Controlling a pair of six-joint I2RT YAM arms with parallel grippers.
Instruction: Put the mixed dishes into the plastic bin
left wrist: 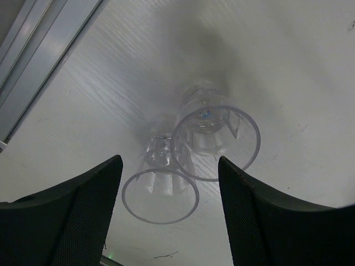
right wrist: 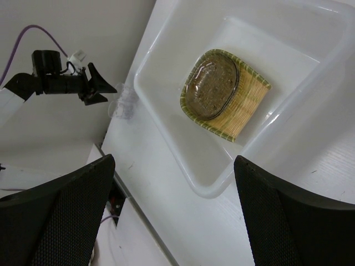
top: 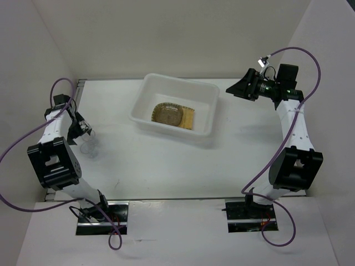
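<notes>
Status on dishes: plastic bin [top: 213,106] sits mid-surface [top: 166,172] toward the far edge, long side running left-right with a slight skew. Yellow fan-shaped plate [top: 189,118] lies flat on the bin floor, long axis roughly along the bin's long side. Grey-brown saucer [top: 168,114] rests on top of it and covers the left part, so only the plate's right end shows bare. Could be two saucers nested there, can't tell. Flat stacking makes sense: widest piece at the bottom, room beside it for the rest.

Two clear glass cups [top: 89,147] are outside the bin and well apart from it, on the left side of the surface. Left wrist view shows both upright, mouths up, axes vertical. Farther cup [left wrist: 214,136] and nearer cup [left wrist: 161,187] stand just beside each other. Their rims overlap in view, so can't tell whether they touch.

Left jaws: spread, above the cups, nothing between them. The nearer cup sits within the gap in view. Reads as lining up a pick on that one. Risk, my call: the neighbour is so close that one jaw could knock it on the way down.

Right jaws: spread, empty, held high near the bin's right end, wrist view looking down into the bin. Looks parked clear so the left arm [top: 55,160] gets a free path to the bin.
</notes>
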